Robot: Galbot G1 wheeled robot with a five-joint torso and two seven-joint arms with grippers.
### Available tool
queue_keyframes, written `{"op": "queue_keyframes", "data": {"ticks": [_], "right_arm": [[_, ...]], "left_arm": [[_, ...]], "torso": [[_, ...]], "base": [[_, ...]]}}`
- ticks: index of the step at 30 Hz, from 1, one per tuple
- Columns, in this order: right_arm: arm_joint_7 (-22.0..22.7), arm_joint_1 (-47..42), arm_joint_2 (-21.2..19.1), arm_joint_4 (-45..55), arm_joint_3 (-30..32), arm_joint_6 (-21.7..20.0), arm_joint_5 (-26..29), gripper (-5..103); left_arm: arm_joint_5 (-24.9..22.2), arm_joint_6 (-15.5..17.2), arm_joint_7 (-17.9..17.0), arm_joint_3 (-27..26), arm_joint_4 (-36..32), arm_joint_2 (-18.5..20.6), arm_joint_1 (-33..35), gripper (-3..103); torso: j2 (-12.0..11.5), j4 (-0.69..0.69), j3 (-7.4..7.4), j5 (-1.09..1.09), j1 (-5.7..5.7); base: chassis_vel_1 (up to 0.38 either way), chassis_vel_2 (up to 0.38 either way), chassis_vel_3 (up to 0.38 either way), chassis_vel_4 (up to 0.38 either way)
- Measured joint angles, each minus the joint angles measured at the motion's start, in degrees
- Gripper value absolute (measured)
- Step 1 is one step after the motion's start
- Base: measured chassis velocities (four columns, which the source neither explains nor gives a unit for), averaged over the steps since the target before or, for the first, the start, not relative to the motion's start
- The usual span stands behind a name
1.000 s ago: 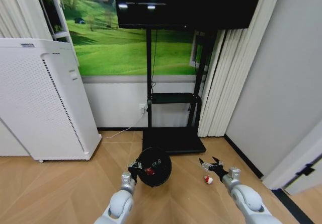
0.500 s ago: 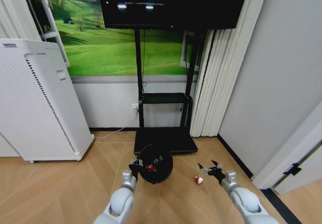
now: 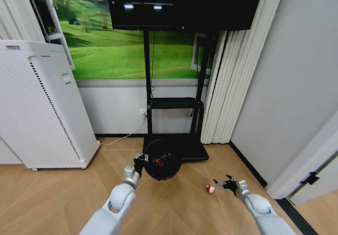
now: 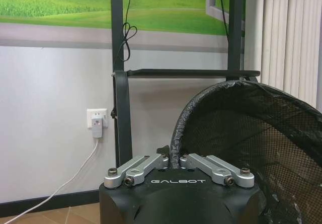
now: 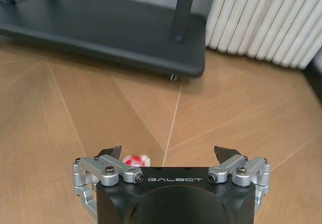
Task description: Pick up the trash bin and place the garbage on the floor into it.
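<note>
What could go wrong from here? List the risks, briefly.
1. The left claw grips the mesh trash bin only at its rim, so the bin could tilt and spill the red piece already inside.
2. The open right claw sits off to one side of the small red-and-white piece on the floor; closing from here might miss it or nudge it away.

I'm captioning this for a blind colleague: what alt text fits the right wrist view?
The open right gripper hovers low over the wooden floor, with a small red-and-white piece of garbage lying just beyond one fingertip. Behind it are a black stand base and white pleated curtains.
</note>
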Motion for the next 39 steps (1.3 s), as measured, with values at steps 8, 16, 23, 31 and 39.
{"op": "queue_keyframes", "data": {"ticks": [8, 16, 23, 31, 39], "right_arm": [[-9.83, 5.61, 2.7, -4.58, -4.99, -4.35, -0.35, 100], [-8.77, 7.8, 5.09, -7.87, -5.12, -7.65, -0.1, 100], [-6.45, 10.34, 6.36, -12.6, -5.18, -8.3, -0.3, 100], [-4.95, 12.9, 8.05, -16.58, -5.07, -6.67, -1.21, 100], [-4.69, 13.65, 8.9, -18.02, -4.58, -5.73, -2.77, 100]], "left_arm": [[-2.31, 0.76, -0.1, -0.82, -2.31, 1.63, 1.41, 4], [-2.81, 0.88, 0.15, -0.51, -2.24, 1.35, 1.57, 4], [-2.82, 0.88, 0.11, -0.62, -2.32, 1.09, 2.07, 4], [-2.82, 0.96, -0.19, -0.53, -2.77, 1.45, 2.16, 4], [-2.82, 0.99, -0.31, -0.53, -3.04, 1.66, 2.53, 4]], "torso": [[0.0, 0.05, 0.0, 0.02, 0.0], [-0.01, 0.01, 0.0, 0.0, 0.0], [0.0, 0.03, 0.0, 0.01, 0.0], [-0.01, 0.04, 0.0, 0.01, 0.0], [-0.01, 0.03, -0.01, 0.01, 0.0]], "base": [[0.0, 0.0, 0.0, 0.0], [0.0, 0.0, 0.0, 0.0], [0.0, 0.0, 0.0, 0.0], [0.0, 0.0, 0.0, 0.0], [0.0, 0.0, 0.0, 0.0]]}}
